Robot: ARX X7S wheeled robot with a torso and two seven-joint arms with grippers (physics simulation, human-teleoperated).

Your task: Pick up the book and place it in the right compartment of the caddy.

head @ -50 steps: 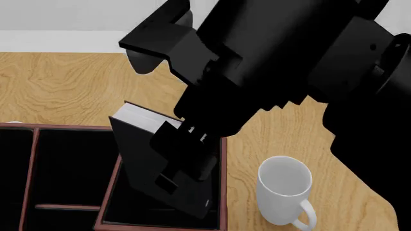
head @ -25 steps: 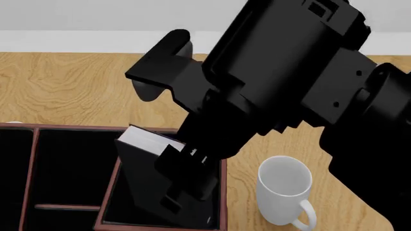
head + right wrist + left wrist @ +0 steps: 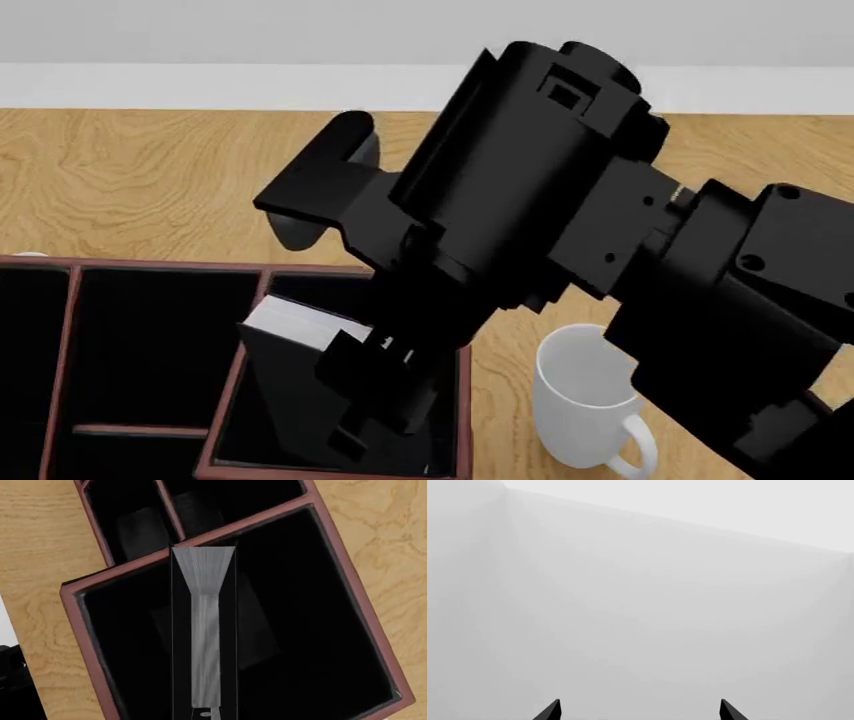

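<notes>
Head view shows the right claw clamped on the book, which sits tilted inside the right compartment of the caddy, beside a white mug on the tabletop. Left claw tips stand apart, holding nothing.

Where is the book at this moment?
In the head view, the book stands tilted inside the caddy's right compartment, held by the right gripper, left of the white mug.
</notes>
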